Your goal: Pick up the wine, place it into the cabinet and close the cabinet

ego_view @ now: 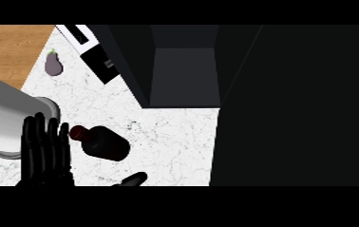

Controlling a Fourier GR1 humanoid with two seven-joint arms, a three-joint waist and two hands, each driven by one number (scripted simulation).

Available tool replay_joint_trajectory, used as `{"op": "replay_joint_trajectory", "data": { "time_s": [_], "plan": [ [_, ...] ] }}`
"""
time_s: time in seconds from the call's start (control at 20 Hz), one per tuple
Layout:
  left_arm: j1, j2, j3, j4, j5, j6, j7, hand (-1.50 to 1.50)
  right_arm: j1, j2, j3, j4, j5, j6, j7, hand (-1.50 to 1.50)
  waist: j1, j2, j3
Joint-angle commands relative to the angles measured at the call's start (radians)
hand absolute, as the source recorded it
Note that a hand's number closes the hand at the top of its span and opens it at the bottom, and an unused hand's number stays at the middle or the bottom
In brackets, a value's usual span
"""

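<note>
White marble counter (168,140) held the wine bottle (101,142) standing just right of my open, resting left hand (45,150), while my right hand (132,179) was out of view, its state unclear; the cabinet was open.

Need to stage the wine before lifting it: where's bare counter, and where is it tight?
Bare marble lies between the bottle and the open cabinet, and between the eggplant and the bottle. It is crowded at lower left, where the left robot hand, a tall grey object and the bottle sit together. The right robot hand is out of view.
</note>
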Motion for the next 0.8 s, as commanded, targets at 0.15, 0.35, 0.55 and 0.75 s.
{"op": "replay_joint_trajectory", "data": {
  "time_s": [0.15, 0.35, 0.55, 0.75],
  "plan": [
    [0.102, -0.027, 0.061, 0.108, 0.27, -0.032, -0.353, -1.5, 0.007, 0.004, 0.003, -0.126, -0.018, -0.025, 0.082, -1.5, 0.007, -0.003, -0.001],
    [0.121, -0.059, 0.193, 0.177, 0.446, -0.172, -0.489, -1.5, -0.017, -0.008, -0.028, -0.149, -0.068, -0.02, 0.115, -1.5, 0.008, -0.002, 0.0],
    [0.213, -0.098, 0.266, 0.251, 0.572, -0.335, -0.667, -1.5, -0.043, 0.026, 0.029, -0.149, 0.014, -0.063, 0.149, -1.5, 0.015, -0.004, 0.0],
    [0.219, -0.128, 0.323, 0.362, 0.627, -0.439, -0.764, -1.5, -0.027, 0.003, -0.038, -0.163, -0.047, -0.03, 0.141, -1.5, 0.01, -0.002, 0.003]
  ]
}}
